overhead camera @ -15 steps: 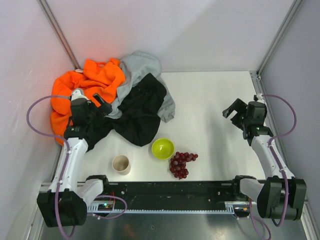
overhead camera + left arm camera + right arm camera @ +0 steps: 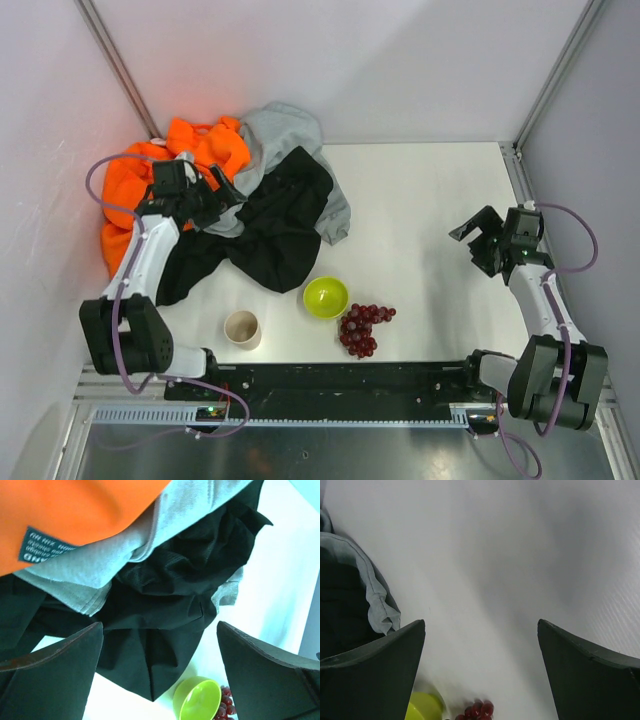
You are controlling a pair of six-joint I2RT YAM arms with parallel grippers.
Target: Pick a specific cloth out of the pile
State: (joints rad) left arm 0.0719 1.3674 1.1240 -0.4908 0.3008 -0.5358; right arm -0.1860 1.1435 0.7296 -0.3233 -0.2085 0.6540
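Note:
The pile (image 2: pixel 200 170) lies at the back left: an orange garment (image 2: pixel 150 180), a light grey sweatshirt (image 2: pixel 285 130) and black fabric. The black cloth (image 2: pixel 285 220) spreads from the pile's front toward the middle of the table. It also shows in the left wrist view (image 2: pixel 170 580), under the grey sweatshirt (image 2: pixel 85 575). My left gripper (image 2: pixel 228 190) hovers over the edge where grey meets black. It is open and empty (image 2: pixel 160 625). My right gripper (image 2: pixel 472 245) is open and empty over bare table at the right (image 2: pixel 481 622), far from the pile.
A green bowl (image 2: pixel 326 297) stands just in front of the black cloth, with red grapes (image 2: pixel 362 328) to its right and a beige cup (image 2: pixel 242 328) to its left. Walls close the left, back and right sides. The orange garment carries a dark label (image 2: pixel 42 545).
My left arm has swung away from me and rightward, bringing its gripper over the pile's grey and black edge. My right gripper has shifted slightly nearer and turned. The garments lie as before.

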